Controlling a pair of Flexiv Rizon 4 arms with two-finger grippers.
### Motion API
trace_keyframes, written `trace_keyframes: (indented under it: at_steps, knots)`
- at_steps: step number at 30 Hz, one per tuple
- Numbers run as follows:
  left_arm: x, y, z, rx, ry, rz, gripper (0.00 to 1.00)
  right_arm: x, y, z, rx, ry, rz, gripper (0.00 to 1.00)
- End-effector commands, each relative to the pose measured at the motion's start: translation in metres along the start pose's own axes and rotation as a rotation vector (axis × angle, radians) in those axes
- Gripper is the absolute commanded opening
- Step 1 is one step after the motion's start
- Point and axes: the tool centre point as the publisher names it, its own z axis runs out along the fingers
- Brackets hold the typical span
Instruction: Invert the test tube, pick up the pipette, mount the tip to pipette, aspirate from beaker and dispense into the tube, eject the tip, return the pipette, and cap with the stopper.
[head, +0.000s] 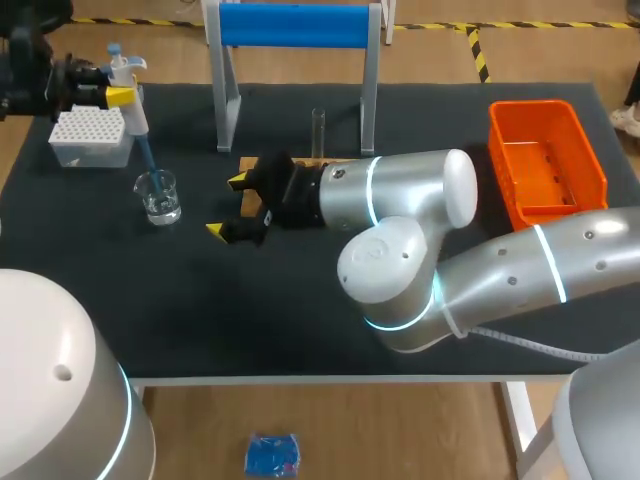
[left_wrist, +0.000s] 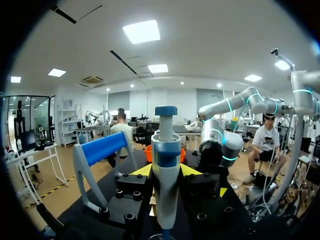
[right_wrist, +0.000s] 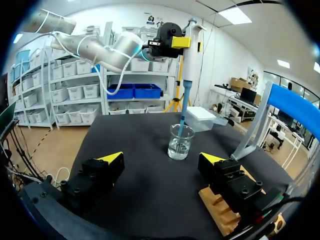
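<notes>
- Head view, left side: the left arm (head: 40, 75) comes in at the far left corner. Its jaws are clenched on the pipette (head: 135, 112), which is held upright above the glass beaker (head: 158, 196).
- The pipette's blue tip (head: 146, 160) reaches down inside the beaker, which holds some clear liquid.
- Left wrist view: the pipette (left_wrist: 165, 155) stands between the two yellow fingertips (left_wrist: 142, 171), which press it from both sides.
- Right wrist view: the right jaws are released and stand wide apart, one yellow fingertip (right_wrist: 111, 157) to either side. The beaker (right_wrist: 180, 145) sits ahead of them on the counter (right_wrist: 140, 195), with the blue tip (right_wrist: 182, 112) inside it.
- Head view, middle: the right arm (head: 420, 200) lies across the counter (head: 300, 320), its open jaws just beside a wooden block (head: 250, 163). The test tube (head: 318, 130) rises upright from that block.
- A white tip box (head: 88, 135) sits near the beaker on its far side.
- A blue-barred stand (head: 295, 25) is behind the test tube, and an orange basket (head: 545, 160) is well apart at the right.
</notes>
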Motion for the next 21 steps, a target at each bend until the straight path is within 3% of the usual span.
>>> trace_keyframes:
  at_steps: [1,21]
  knots:
    - [-0.005,0.005,0.000,0.010,0.006,0.001,0.00,0.000,-0.001,-0.001,-0.004,0.001,0.001,1.00]
    - [-0.008,0.021,0.001,0.021,0.002,-0.027,0.00,0.000,-0.001,-0.001,-0.004,0.001,0.001,1.00]
